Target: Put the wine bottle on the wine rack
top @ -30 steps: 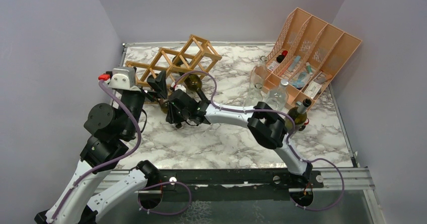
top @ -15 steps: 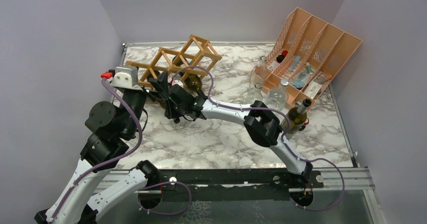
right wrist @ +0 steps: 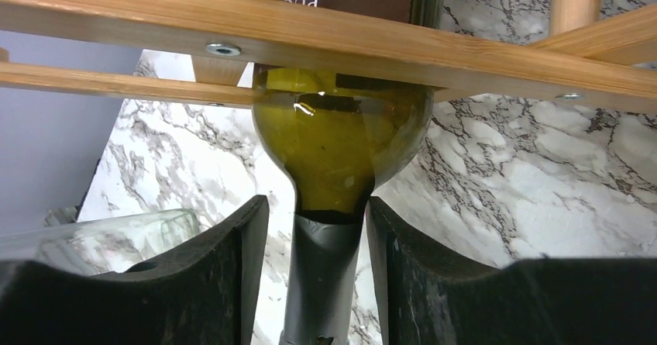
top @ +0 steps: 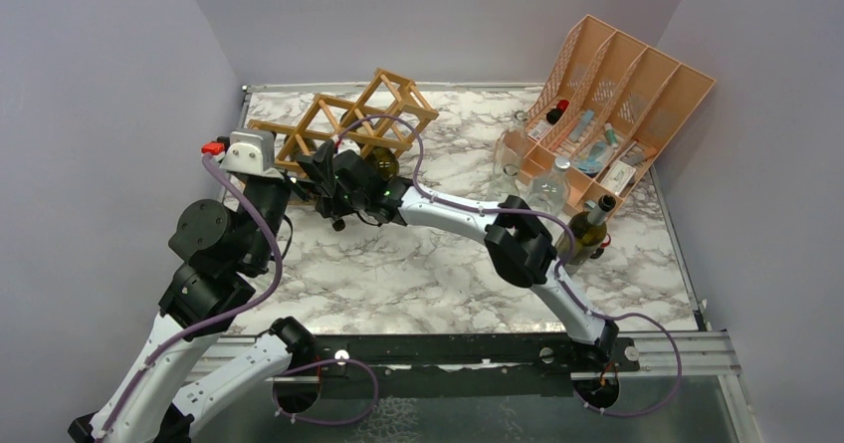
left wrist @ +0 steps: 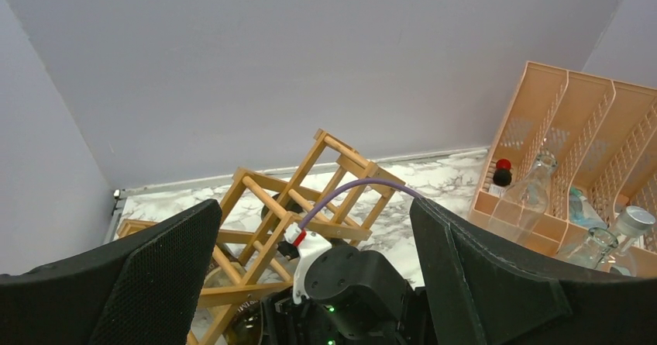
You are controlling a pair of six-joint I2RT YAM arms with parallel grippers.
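Observation:
The wine bottle point(right wrist: 341, 151), olive-green glass with a grey foil neck, lies with its body through a low cell of the tan wooden wine rack point(right wrist: 349, 46). Its neck points to the front between the fingers of my right gripper point(right wrist: 316, 205). Those jaws stand open, with a clear gap on the left of the neck and the right finger close beside it. In the top view the right gripper point(top: 330, 179) is at the front of the wine rack point(top: 348, 114) and hides most of the bottle. My left gripper point(left wrist: 310, 229) is wide open and holds nothing, just left of the right wrist.
A peach slotted organizer point(top: 622, 95) with small items stands at the back right. Clear glass bottles point(top: 511, 159) stand in front of it. An upright green bottle point(top: 589, 229) is by my right arm's elbow. Purple walls close in on three sides.
My right gripper has pushed left and back toward the rack, carrying the bottle into the cell, and its jaws have parted off the neck. The left arm has stayed put.

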